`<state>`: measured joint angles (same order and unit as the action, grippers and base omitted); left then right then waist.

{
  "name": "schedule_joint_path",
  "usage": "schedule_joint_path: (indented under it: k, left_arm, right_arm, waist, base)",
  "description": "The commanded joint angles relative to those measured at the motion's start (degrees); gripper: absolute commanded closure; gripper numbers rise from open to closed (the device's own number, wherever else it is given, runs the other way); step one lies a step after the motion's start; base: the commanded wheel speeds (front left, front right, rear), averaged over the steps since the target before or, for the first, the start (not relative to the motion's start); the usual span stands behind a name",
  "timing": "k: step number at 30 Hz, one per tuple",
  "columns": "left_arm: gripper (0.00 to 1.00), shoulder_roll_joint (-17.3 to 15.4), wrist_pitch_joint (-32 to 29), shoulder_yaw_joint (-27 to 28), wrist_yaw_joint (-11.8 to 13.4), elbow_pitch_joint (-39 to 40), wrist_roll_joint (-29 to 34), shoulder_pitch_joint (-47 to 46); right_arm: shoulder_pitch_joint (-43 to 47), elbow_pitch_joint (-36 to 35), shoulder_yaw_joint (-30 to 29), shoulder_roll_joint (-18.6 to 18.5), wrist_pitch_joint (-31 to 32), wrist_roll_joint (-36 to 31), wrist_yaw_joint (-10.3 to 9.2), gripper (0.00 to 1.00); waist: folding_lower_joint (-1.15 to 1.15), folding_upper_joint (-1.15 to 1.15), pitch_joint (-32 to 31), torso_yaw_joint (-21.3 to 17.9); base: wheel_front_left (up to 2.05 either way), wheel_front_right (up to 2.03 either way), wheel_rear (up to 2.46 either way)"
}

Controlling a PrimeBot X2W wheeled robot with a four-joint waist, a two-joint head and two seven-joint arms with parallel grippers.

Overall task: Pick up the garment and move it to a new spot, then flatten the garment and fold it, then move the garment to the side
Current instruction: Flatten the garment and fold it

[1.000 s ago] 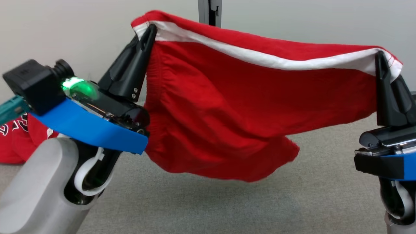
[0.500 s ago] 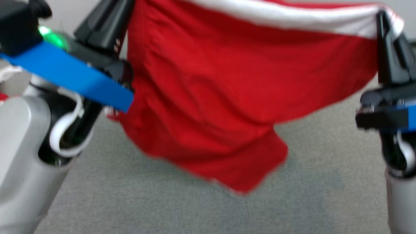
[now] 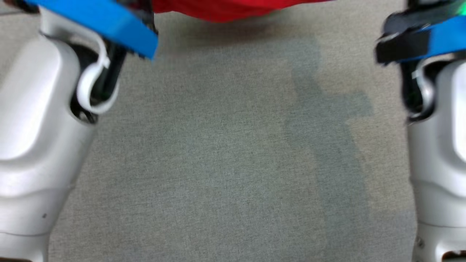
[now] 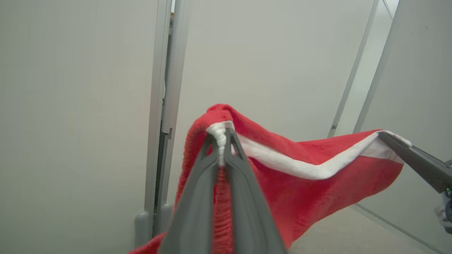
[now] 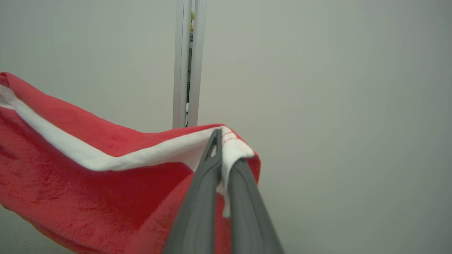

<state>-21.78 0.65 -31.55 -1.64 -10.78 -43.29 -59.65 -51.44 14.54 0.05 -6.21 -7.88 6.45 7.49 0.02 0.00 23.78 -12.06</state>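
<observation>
Head view: the garment's (image 3: 225, 9) red lower edge hangs above the floor (image 3: 233, 163), ahead of the robot. Left wrist view: the left gripper (image 4: 221, 135) pinches one corner of the white band, which runs sideways. Right wrist view: the right gripper (image 5: 226, 150) pinches the opposite corner, so the cloth hangs stretched between both.

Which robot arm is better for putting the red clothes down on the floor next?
Neither: left and right tie. The left fingers pinch one end of the white band, the right fingers the other, so the red garment hangs between them. Both should probably lower it together.
</observation>
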Motion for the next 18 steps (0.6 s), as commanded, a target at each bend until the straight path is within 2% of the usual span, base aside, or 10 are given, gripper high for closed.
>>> schedule_joint_path:
  k: [1,6,10,14,18]
  left_arm:
    - [1.0,-0.08,1.67,-0.51,-0.64,-2.24,0.46,2.73]
    - [1.0,0.46,6.59,-1.48,-2.16,-7.13,-1.02,10.23]
    - [1.0,1.27,10.05,-2.17,-2.73,-7.29,-1.84,16.26]
    - [1.0,1.79,12.23,-2.96,-2.5,-4.95,-1.99,21.98]
    - [1.0,2.01,13.4,-2.9,-1.51,-0.52,-2.57,28.56]
  right_arm:
    - [1.94,2.89,0.86,0.47,-1.48,-0.04,0.0,1.0]
    - [6.39,10.06,2.18,1.58,-5.48,1.08,0.0,1.0]
    - [11.7,11.5,2.01,2.07,-6.97,2.98,0.0,1.0]
    - [18.0,8.9,2.48,2.18,-7.33,4.75,0.0,1.0]
    - [25.53,2.9,1.72,1.46,-7.36,4.58,0.0,1.0]
  waist:
    - [-0.02,0.0,1.32,0.46]
    - [-0.02,0.0,2.24,0.42]
    - [-0.02,0.0,0.98,0.95]
    - [-0.02,0.0,-1.75,1.35]
    - [-0.02,0.0,-5.62,1.33]
  base:
    - [0.0,0.0,0.0]
    - [0.0,0.0,0.0]
    - [0.0,0.0,0.0]
    - [0.0,0.0,0.0]
    - [0.0,0.0,0.0]
